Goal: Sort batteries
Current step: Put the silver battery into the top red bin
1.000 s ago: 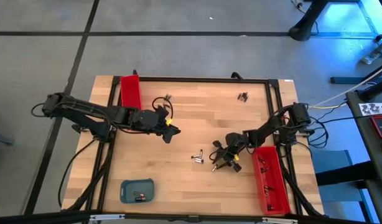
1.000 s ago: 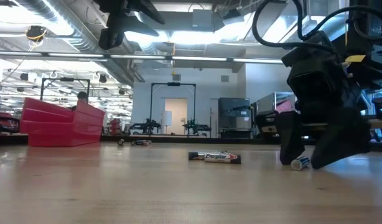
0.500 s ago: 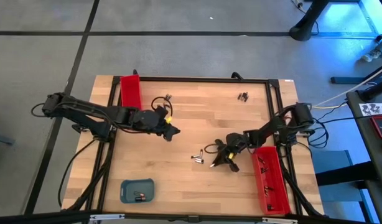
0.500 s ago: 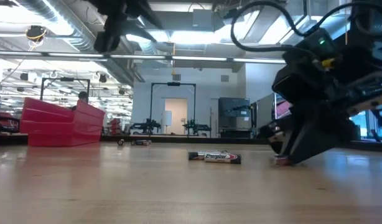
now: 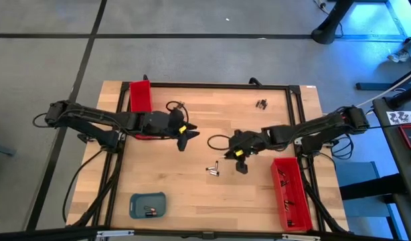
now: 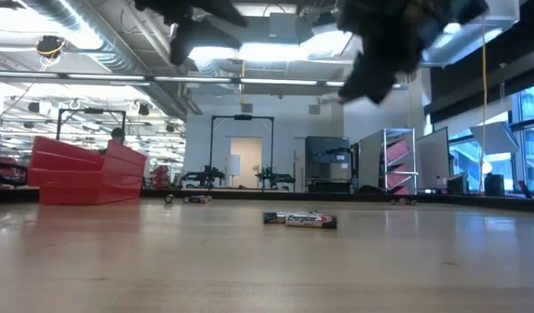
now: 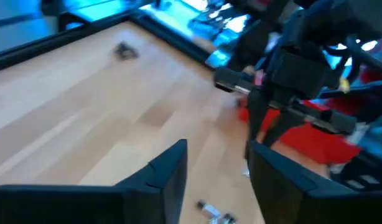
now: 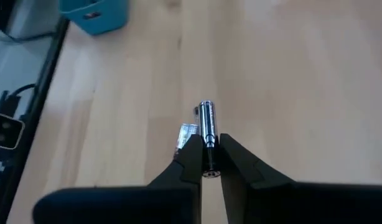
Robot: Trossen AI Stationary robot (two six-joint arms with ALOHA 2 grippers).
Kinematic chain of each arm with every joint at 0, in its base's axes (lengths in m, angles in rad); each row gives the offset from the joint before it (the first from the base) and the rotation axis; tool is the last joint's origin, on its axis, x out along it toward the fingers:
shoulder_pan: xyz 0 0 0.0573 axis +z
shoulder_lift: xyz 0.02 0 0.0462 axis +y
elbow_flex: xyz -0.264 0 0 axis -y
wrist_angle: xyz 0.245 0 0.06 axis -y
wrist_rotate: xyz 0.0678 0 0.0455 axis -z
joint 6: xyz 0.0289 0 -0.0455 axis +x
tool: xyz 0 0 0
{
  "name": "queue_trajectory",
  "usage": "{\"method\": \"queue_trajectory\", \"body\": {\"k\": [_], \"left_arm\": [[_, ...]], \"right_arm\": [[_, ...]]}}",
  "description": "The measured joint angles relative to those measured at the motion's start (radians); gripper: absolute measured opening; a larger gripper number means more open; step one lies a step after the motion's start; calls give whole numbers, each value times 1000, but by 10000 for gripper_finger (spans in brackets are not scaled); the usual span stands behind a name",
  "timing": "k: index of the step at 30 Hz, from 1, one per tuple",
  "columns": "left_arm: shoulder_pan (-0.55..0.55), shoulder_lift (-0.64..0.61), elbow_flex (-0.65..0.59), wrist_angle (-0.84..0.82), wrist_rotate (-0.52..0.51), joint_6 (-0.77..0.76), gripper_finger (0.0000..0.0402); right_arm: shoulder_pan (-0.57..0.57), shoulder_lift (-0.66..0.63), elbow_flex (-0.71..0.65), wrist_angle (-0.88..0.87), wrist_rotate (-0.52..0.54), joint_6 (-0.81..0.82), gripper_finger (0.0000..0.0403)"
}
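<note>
Middle of the tabletop (image 5: 192, 184) is mostly open wood. In the way: both arms reach into the centre, left tool (image 5: 185, 137) and right tool (image 5: 239, 163) near each other, with loose batteries (image 5: 213, 169) lying just left of the right tool. Red tray (image 5: 140, 97) blocks the far left edge, another red tray (image 5: 290, 193) runs along the near right edge. Blue tray (image 5: 148, 205) sits near left. A small clump (image 5: 262, 104) sits far right. Near centre strip is wide open.
</note>
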State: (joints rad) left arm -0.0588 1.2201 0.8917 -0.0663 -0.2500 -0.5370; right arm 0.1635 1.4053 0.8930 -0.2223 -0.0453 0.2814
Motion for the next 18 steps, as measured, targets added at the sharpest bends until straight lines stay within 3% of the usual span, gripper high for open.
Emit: {"method": "queue_trajectory", "body": {"k": [4, 7, 13, 16, 18], "left_arm": [[27, 6, 0, 51, 158, 120, 198], [18, 16, 0, 49, 211, 267, 214], [-28, 58, 0, 90, 157, 547, 200], [-39, 96, 0, 116, 144, 595, 185], [-49, 125, 0, 143, 78, 603, 178]], "right_arm": [[0, 9, 200, -240, 58, 3, 26], [-17, 31, 319, -373, 94, 26, 26], [-78, 95, 440, -433, 102, 134, 26], [-95, 128, 458, -430, 102, 162, 26], [-95, 145, 466, -410, 102, 166, 26]]}}
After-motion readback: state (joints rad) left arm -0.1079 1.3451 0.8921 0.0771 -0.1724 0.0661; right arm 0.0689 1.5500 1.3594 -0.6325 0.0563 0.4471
